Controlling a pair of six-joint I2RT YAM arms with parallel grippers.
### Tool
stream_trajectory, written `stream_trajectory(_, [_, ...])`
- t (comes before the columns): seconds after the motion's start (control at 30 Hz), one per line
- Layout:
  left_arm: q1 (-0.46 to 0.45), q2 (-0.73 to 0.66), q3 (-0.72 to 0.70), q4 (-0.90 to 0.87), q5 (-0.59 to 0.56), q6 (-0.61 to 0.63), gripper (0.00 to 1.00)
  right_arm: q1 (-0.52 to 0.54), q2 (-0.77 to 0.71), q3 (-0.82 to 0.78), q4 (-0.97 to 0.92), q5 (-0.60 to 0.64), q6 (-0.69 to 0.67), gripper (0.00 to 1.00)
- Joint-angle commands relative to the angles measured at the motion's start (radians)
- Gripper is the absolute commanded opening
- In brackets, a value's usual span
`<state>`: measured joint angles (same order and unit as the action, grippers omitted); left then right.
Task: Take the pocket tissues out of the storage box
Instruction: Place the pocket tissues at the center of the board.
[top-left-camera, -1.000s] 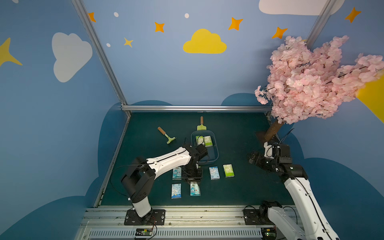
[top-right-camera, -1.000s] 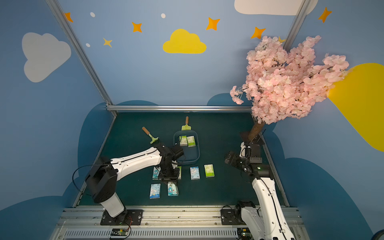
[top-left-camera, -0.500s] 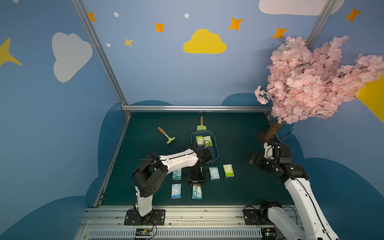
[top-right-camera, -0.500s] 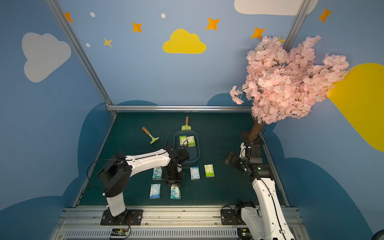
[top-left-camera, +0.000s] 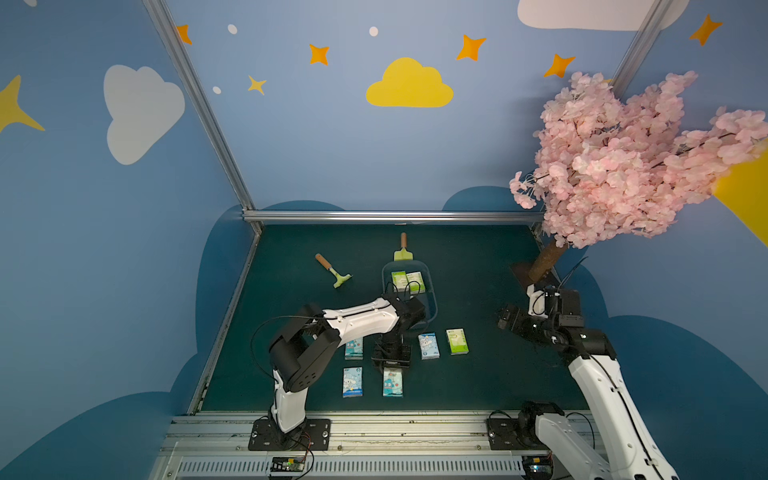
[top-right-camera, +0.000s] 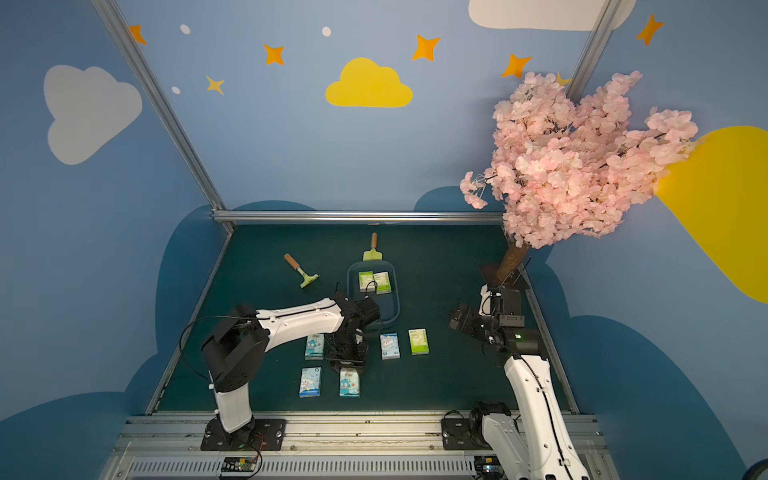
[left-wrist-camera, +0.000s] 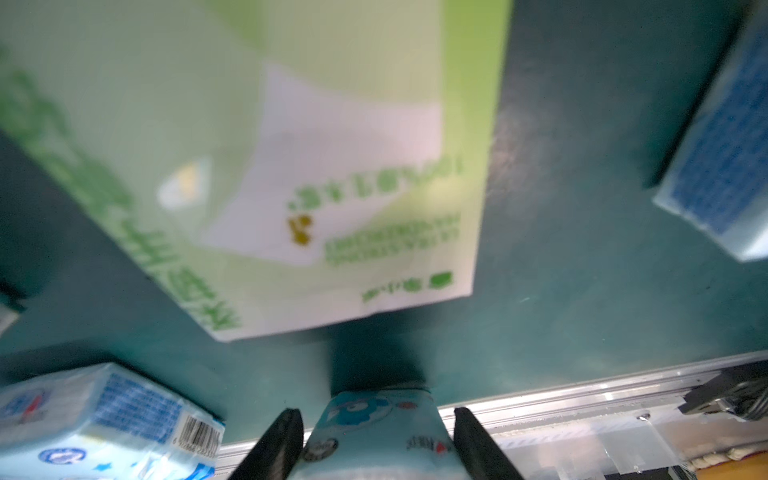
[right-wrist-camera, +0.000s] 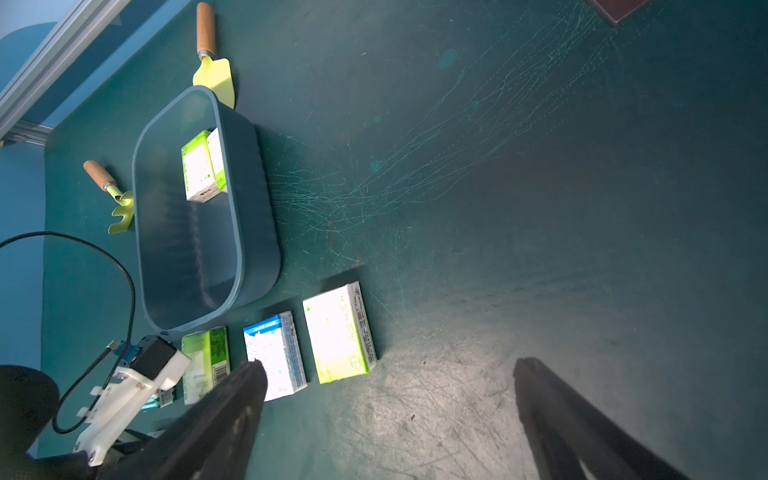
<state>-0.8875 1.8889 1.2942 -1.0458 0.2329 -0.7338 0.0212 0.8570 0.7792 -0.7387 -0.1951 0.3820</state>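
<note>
**Left jaws parted astride a blue packet; two green packets lie in the box**

Left jaws are pointed down and partly spread, with one finger on either side of a light blue tissue packet (top-left-camera: 392, 384) lying in the front row on the table (top-left-camera: 478, 270). Whether it is touched cannot be told. A second blue packet (top-left-camera: 352, 382) is seen beside it.

Behind these, four are laid in a row: a third blue packet (top-left-camera: 353, 349), a green packet (right-wrist-camera: 205, 361) hidden under the left wrist in both top views, a fourth blue packet (top-left-camera: 428, 345) and a second green packet (top-left-camera: 457, 341).

Right jaws are held wide apart and empty above the table at the right, well apart from the packets.

Farther back stands the box (top-right-camera: 388, 309), with two green packets (top-left-camera: 400, 280) lying side by side at its far end. A trowel (top-left-camera: 402, 251) is seen just beyond the box, a rake (top-left-camera: 334, 272) to its left, and a pink blossom tree (top-left-camera: 623, 166) in the far right corner.
</note>
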Motion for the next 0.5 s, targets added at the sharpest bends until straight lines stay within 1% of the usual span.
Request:
stream_trajectory(0.0, [0.001, -0.005, 0.029, -0.031, -0.028, -0.011, 0.63, -0.005, 0.006, 0.02, -0.022, -0.004, -0.011, 0.98])
stream_trajectory(0.3, [0.002, -0.043, 0.077, -0.084, -0.06, -0.015, 0.7, -0.005, 0.008, 0.022, -0.016, -0.003, -0.008, 0.98])
stream_trajectory(0.47, [0.007, -0.095, 0.124, -0.146, -0.101, -0.009, 0.72, -0.007, 0.006, 0.025, -0.016, -0.001, -0.008, 0.98])
